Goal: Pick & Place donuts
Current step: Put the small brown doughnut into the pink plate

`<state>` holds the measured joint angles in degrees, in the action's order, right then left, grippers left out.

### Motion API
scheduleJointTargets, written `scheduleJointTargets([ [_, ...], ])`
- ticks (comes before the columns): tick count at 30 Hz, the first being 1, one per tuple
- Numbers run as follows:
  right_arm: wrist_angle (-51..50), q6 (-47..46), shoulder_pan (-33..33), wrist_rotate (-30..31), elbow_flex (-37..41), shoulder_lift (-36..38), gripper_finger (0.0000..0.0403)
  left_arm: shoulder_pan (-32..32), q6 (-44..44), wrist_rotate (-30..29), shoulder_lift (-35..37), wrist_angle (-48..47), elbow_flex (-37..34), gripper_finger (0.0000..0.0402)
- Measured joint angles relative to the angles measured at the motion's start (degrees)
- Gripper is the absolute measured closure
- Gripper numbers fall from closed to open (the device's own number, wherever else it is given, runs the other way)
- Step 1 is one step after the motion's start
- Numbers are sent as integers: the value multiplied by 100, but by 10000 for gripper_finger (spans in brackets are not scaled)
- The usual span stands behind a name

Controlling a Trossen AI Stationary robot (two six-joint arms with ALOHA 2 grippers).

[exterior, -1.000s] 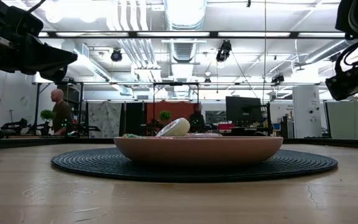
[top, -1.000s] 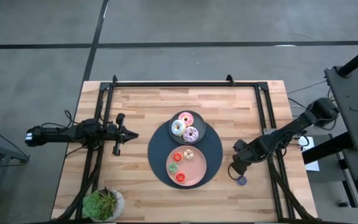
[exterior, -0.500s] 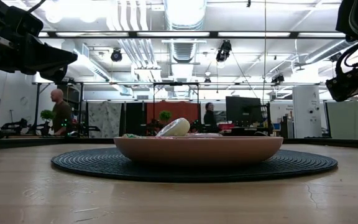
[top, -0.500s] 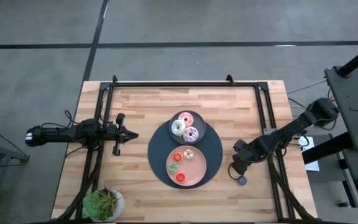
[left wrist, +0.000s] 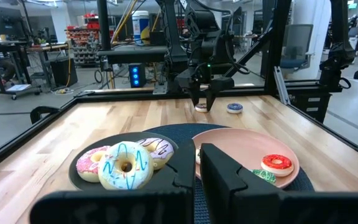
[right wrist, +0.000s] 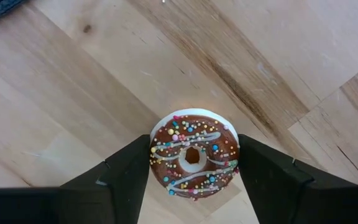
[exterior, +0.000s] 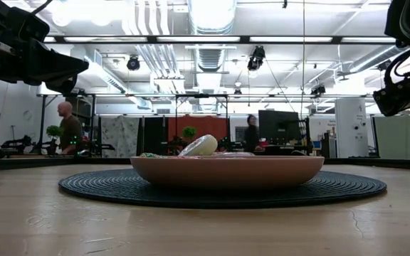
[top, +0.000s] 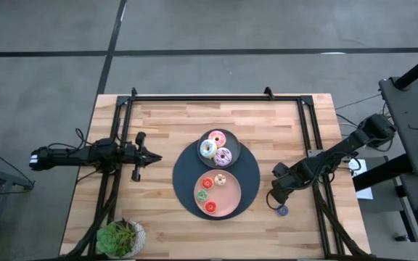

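A small brown donut with sprinkles (right wrist: pixel 194 155) lies flat on the wood near the table's right edge. My right gripper (right wrist: pixel 194 163) points down over it, one finger at each side; the left wrist view shows this gripper (left wrist: pixel 202 102) too. A tiny blue donut (top: pixel 282 210) lies just beside it. Pink (top: pixel 217 136), white (top: pixel 207 149) and lilac (top: pixel 223 156) donuts sit on the grey plate (top: pixel 231 142). Red (top: pixel 207 183), green (top: pixel 202 195) and tan (top: pixel 221 178) ones sit on the pink plate (top: pixel 232 197). My left gripper (top: pixel 153 156) waits shut at the table's left side. My right gripper has the brown donut's outer rim (right wrist: pixel 154 155) between its two fingers, one finger on each opposite side. The fingers (right wrist: pixel 126 177) come from above, pointing down. The donut lies flat on the table, frosting up.
Both plates rest on a dark round mat (top: pixel 249 174) at the table's middle. A potted plant (top: pixel 120 237) stands at the near left corner. Black frame rails (top: pixel 314 130) run along the left, right and far edges. Bare wood lies between the mat and the right gripper.
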<state>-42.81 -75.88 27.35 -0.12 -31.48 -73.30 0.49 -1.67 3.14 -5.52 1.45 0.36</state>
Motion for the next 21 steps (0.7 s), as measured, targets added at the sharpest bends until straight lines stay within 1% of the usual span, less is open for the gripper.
scheduleJointTargets([
  [8,20,8,0,0,12,1,180,2,2,-2,1,2,-2,402],
  [12,206,179,0,-22,-74,2,179,0,2,-2,0,2,-2,402],
  [21,272,435,-4,-31,-292,4,179,2,1,-2,1,2,-1,402],
])
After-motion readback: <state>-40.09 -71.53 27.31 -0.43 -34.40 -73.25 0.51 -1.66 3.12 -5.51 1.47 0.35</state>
